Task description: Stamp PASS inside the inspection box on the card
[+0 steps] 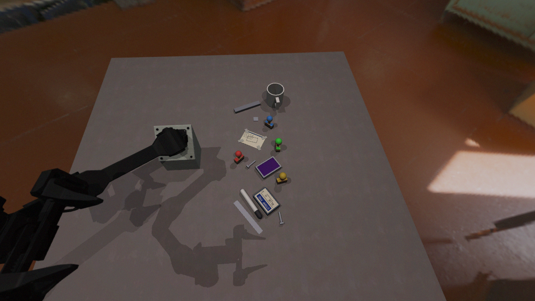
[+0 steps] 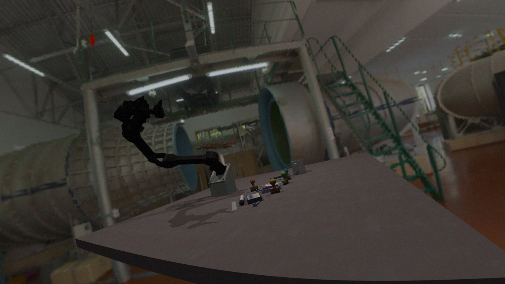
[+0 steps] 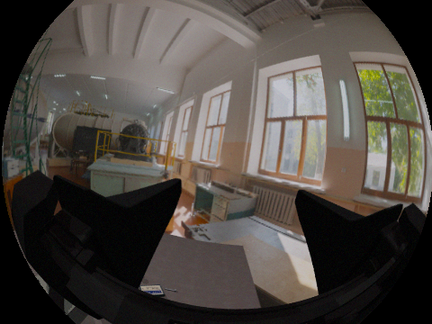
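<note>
Left of the purple ink pad (image 1: pixel 268 167) (image 2: pixel 270 188), the gripper (image 1: pixel 89 233) (image 2: pixel 161 112) (image 3: pixel 241 193) hangs high, released; inking seems unstarted, and the next move needs the PASS stamp, colour unclear, among four around that pad.

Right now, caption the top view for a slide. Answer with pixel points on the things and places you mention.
Four knob-handled stamps stand around a taped card (image 1: pixel 246 142) and a purple ink pad (image 1: pixel 268 167).

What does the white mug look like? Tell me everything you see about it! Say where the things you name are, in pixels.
The mug (image 1: pixel 270 98) (image 2: pixel 301 167) is pale grey with a lighter rim, round and smooth, maybe ceramic or metal. It stands upright on the table, its mouth open, and no drink shows inside. Its handle points towards the blue-knobbed stamp (image 1: pixel 269 121) (image 2: pixel 287 173). A grey bar (image 1: pixel 247 107) lies beside it, not touching.
</note>
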Robot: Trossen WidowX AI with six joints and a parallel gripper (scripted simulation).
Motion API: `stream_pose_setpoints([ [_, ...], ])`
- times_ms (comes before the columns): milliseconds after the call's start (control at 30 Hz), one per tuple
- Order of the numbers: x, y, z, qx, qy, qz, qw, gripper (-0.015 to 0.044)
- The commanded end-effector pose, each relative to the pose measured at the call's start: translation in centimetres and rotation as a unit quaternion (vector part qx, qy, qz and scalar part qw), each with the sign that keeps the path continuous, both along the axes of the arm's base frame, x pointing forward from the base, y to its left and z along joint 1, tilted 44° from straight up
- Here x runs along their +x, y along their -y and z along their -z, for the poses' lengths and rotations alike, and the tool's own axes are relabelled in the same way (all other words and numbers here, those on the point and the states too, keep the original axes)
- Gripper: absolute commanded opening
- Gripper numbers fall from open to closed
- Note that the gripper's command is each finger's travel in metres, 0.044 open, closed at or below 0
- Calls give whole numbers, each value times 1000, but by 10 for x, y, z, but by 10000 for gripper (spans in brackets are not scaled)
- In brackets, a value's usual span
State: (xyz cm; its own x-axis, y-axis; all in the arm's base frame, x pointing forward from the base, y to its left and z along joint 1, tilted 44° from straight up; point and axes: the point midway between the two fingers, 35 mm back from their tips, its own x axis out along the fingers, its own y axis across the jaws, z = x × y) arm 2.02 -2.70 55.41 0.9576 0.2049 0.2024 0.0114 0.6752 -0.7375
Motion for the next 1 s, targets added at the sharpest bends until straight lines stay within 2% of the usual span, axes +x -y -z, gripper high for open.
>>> stream_pose_setpoints([
  [0,3,-1,0,-2,-4,1,1000,374],
  [200,87,-30,22,-33,-112,33,993,228],
  [367,151,-51,46,-7,-195,59,979,228],
  [567,234,-73,99,35,-305,113,945,228],
  [767,308,-89,175,64,-400,183,896,228],
  [967,363,-98,267,78,-473,265,837,228],
])
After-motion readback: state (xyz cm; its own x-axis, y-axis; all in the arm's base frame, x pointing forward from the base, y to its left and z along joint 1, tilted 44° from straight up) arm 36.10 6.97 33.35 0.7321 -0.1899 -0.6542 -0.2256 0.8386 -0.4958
